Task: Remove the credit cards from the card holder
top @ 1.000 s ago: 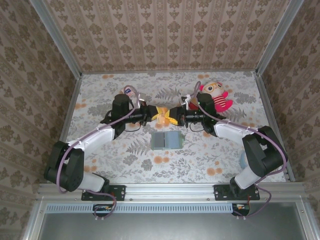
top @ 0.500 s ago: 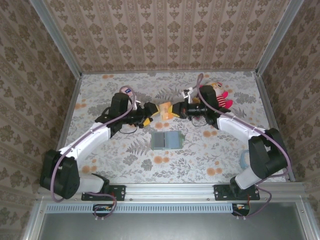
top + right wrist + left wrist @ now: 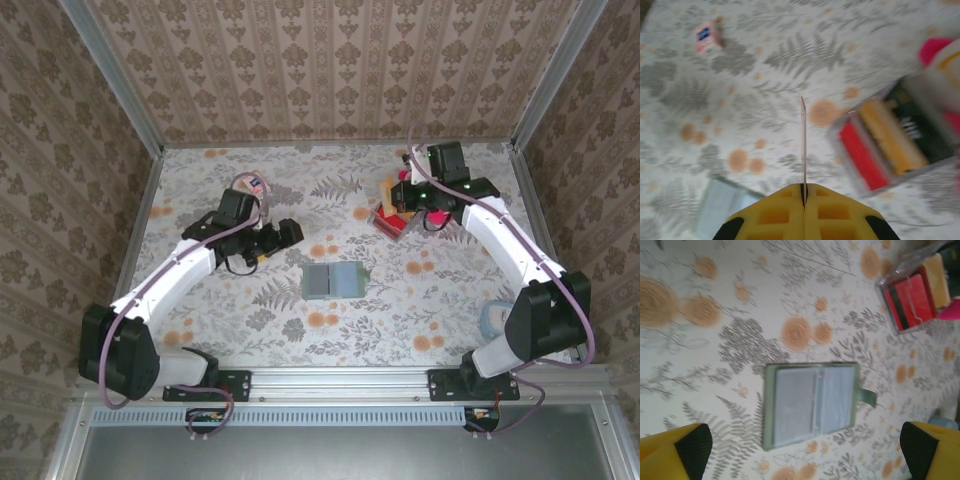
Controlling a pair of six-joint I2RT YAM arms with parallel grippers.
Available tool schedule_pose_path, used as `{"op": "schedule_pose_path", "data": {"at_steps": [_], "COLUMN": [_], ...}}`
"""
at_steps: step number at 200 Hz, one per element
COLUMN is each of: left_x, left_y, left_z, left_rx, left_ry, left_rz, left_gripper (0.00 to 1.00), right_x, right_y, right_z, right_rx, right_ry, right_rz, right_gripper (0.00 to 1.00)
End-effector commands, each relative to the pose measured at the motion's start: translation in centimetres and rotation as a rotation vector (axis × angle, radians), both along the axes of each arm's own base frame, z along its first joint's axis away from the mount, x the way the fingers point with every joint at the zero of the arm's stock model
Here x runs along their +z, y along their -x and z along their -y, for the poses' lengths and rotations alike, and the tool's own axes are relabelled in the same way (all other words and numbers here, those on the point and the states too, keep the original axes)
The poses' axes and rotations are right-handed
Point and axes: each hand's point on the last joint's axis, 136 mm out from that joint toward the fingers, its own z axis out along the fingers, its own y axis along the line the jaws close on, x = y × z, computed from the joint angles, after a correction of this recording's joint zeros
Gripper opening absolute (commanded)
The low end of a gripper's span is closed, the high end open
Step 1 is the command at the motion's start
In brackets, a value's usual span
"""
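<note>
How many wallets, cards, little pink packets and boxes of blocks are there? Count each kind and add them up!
card holder: 1
credit card, pinched upright in the right gripper: 1
pink-and-white packet: 1
clear box of blocks: 1
Total: 4

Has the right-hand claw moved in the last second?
Yes. The right gripper, holding a credit card, has swung away from the card holder toward the far right, near the clear box.
</note>
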Motion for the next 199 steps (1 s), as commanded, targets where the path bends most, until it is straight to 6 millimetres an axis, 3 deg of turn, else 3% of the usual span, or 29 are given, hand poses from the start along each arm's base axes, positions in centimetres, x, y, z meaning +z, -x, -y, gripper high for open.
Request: {"op": "schedule_pose_path", "data": {"at_steps": [1, 43, 102, 149, 199], "left_x": [0.4, 0.4, -0.2, -0.5, -0.7], "left_y": [-1.3, -2.8, -2.9, -2.7, -2.6], "left_z": [-1.0, -1.4, -1.6, -1.2, -1.0], "left_rx": [-0.020, -0.015, 0.001, 0.011, 0.004], "left_ry": [-0.066, -0.078, -0.078, -0.045, -0.038], "left_rz": [0.035, 0.042, 0.021, 0.015, 0.005], "left_gripper": [1.00, 1.00, 1.00, 1.00, 1.00], "right_x": [0.5, 0.0, -4.7, -8.5, -10.1], "right_y": [-1.2, -2.6, -4.1, -5.1, -5.3], "right_z": [2.5, 2.9, 1.5, 2.0, 1.6], "right_rx": [0.081, 0.247, 0.474, 0.498, 0.523], "right_ry": [0.228, 0.370, 0.476, 0.520, 0.496], "right_rz": [0.077, 0.108, 0.047, -0.048, -0.089], "right_gripper": [0.00, 0.00, 0.00, 0.00, 0.00]}}
